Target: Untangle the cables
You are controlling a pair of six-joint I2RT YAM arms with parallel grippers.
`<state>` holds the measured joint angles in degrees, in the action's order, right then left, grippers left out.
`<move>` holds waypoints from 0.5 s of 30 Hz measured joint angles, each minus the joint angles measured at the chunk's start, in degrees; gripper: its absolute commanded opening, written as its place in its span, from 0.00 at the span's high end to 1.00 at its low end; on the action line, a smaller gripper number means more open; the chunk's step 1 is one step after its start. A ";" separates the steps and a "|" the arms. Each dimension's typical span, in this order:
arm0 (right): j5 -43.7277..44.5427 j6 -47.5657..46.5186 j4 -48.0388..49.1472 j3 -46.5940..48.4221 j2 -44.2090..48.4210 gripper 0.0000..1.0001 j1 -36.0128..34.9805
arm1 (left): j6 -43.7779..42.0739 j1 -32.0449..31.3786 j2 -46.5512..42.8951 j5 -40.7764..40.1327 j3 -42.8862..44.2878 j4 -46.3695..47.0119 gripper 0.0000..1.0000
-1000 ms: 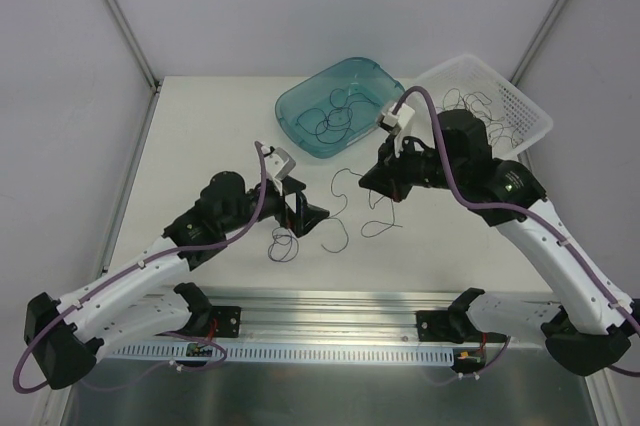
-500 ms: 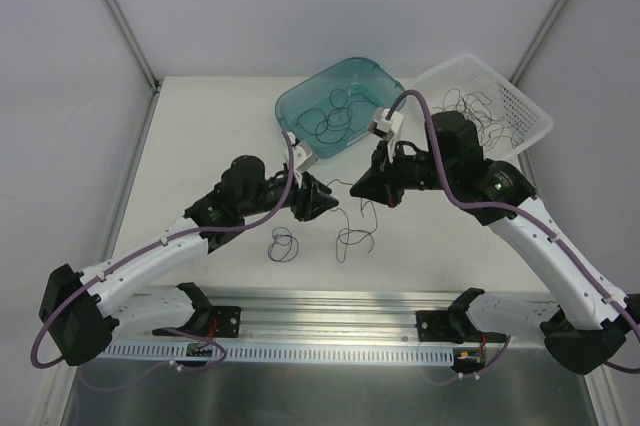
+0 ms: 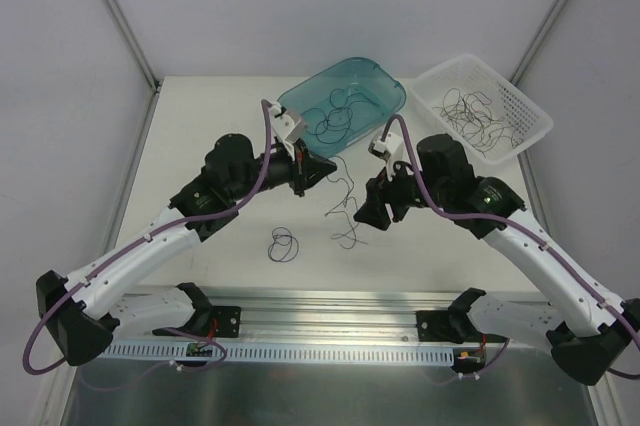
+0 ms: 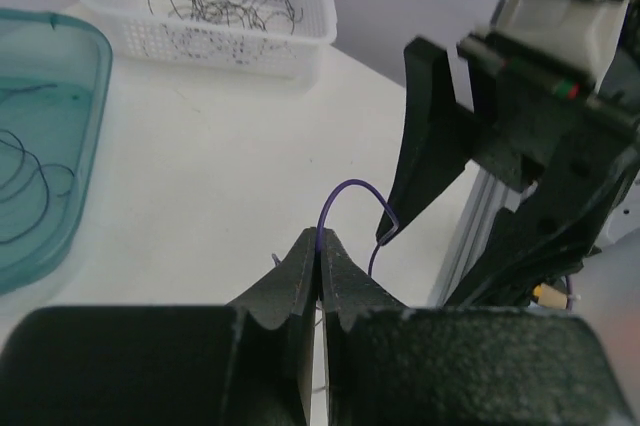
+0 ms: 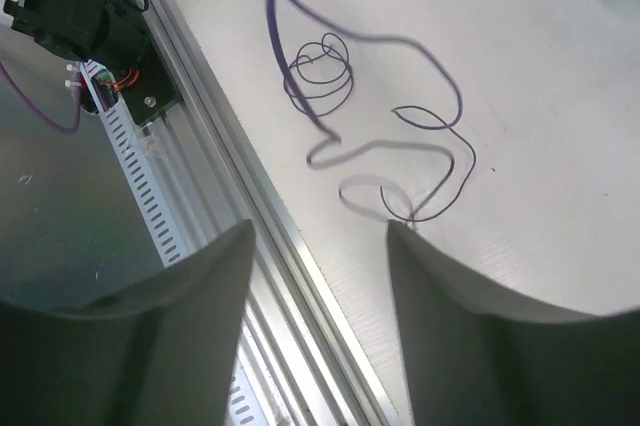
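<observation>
My left gripper (image 3: 326,168) is shut on a thin purple cable (image 3: 346,208), held above the table just in front of the teal tray. In the left wrist view the strand (image 4: 336,192) arcs up out of the pinched fingertips (image 4: 320,237). From there the cable hangs down and its curly end lies on the table. My right gripper (image 3: 364,214) stands open right beside that hanging end, with nothing between its fingers (image 5: 318,228). Below it lie the cable's loops (image 5: 440,136). A separate small coil (image 3: 283,243) (image 5: 320,71) rests nearer the front edge.
The teal tray (image 3: 396,96) at the back holds several loose cables (image 3: 335,116). A white basket (image 3: 536,124) at the back right holds more strands (image 3: 472,106). The aluminium rail (image 5: 230,186) runs along the table's near edge.
My left gripper swung up toward the tray and shut on the cable. My right gripper let go, opened, and dropped toward the near side. The strand now hangs from the left jaws.
</observation>
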<state>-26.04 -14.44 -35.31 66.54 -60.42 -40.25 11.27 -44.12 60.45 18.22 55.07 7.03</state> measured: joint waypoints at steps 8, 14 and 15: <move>4.98 1.22 -1.14 -2.47 6.97 0.07 0.00 | -0.26 2.97 6.91 -3.72 16.92 -5.60 1.00; 9.40 2.36 -2.93 -5.86 15.21 0.01 0.00 | -0.72 6.51 14.01 -4.31 30.73 -8.37 1.00; 10.54 2.47 -3.30 -6.56 16.50 0.03 0.00 | -0.87 7.10 15.45 -4.39 33.48 -8.74 1.00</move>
<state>-15.51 -11.97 -38.61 59.99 -43.92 -40.25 10.39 -37.01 75.90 13.82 88.55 -1.72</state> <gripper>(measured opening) 0.993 0.009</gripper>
